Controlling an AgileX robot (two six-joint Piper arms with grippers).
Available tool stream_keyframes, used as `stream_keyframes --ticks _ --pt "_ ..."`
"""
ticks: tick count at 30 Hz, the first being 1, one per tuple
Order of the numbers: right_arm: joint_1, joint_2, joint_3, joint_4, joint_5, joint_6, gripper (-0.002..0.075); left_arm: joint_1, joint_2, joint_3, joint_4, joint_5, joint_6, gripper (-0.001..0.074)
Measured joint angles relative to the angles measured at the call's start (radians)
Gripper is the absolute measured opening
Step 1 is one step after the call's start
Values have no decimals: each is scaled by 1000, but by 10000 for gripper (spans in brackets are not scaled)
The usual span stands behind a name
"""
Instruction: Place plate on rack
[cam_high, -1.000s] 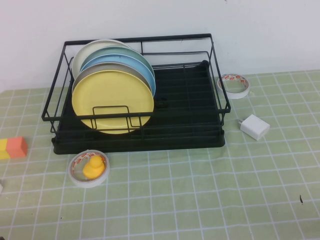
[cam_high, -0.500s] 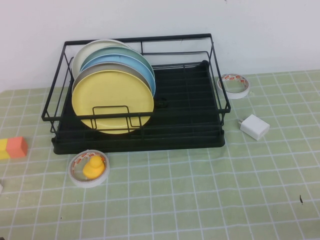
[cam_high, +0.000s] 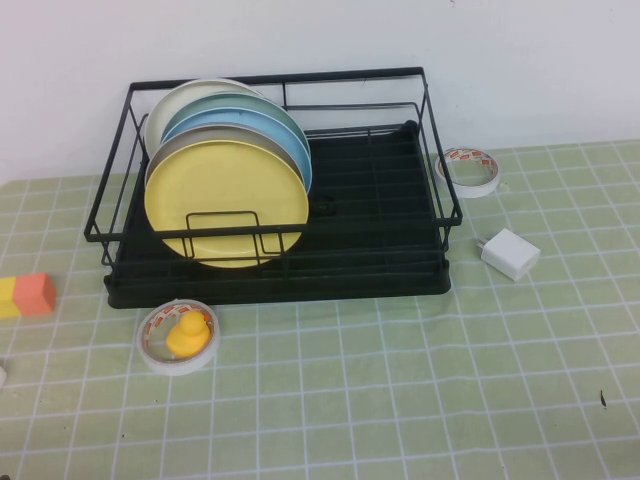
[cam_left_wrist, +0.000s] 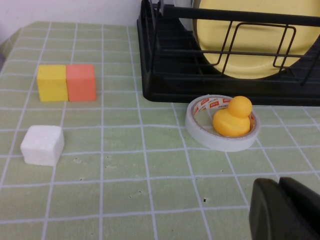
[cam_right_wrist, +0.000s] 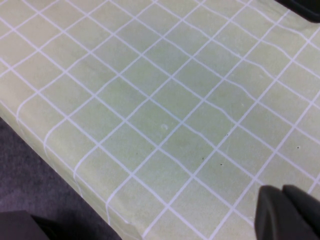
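Nearest us, both arms are held well above the front of the desk (cam_high: 400, 400): the left gripper (cam_left_wrist: 287, 210) shows only as a dark tip over the green grid cloth, jaws pressed together with nothing between them, and the right gripper (cam_right_wrist: 290, 212) hangs over bare cloth by the desk's edge, jaws closed and empty too. Just ahead of the left one lies a tape roll (cam_left_wrist: 222, 124) with a little yellow duck (cam_left_wrist: 232, 117) sitting inside it, a white cube (cam_left_wrist: 42, 145) and a yellow-and-orange block (cam_left_wrist: 66, 82) off to the side. Beyond that, the rack (cam_high: 430, 215), and there's the plate (cam_high: 225, 203), standing on edge in the front slot, leaning on a grey plate (cam_high: 190, 143) and the stack behind it. It looks like light, stiff plastic, smooth and likely slippery on the faces; I'd say the raised rim at the top is the place to pinch it.
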Motion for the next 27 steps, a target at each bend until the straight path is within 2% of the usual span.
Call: stream_keyframes --ticks 27 --pt "0 0 0 2 0 0 -2 0 0 0 -2 0 42 -1"
